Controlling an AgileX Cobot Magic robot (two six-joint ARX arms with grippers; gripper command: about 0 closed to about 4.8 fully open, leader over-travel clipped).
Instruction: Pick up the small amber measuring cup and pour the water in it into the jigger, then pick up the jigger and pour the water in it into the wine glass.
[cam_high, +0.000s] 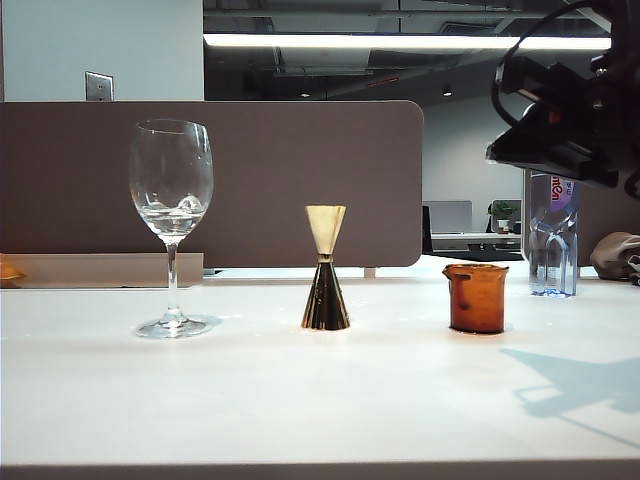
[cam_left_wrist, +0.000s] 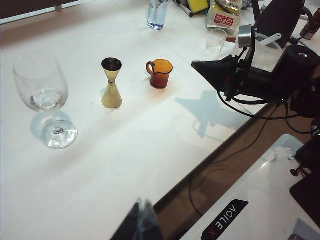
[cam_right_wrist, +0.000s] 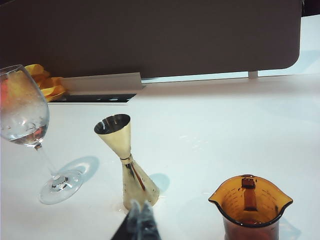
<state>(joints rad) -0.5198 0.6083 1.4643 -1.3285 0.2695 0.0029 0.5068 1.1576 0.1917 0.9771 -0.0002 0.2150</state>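
Right end effector (cam_left_wrist: 200, 67) shut and empty above the cup (cam_high: 476, 297), left (cam_left_wrist: 144, 220) looks shut and empty too; descending closed, I'd topple the cup toward the jigger (cam_high: 325, 268).

A white table (cam_high: 300, 400) stands before a grey-brown partition panel (cam_high: 260, 180) with rounded corners. Behind it, a pale wall carries a switch plate (cam_high: 99, 86); a long ceiling light (cam_high: 400, 41) glows over what seems a dim office.

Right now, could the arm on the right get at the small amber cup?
Probably yes: the right gripper, shut, hangs above the white table near the small amber measuring cup, with nothing between. It would have to open first.
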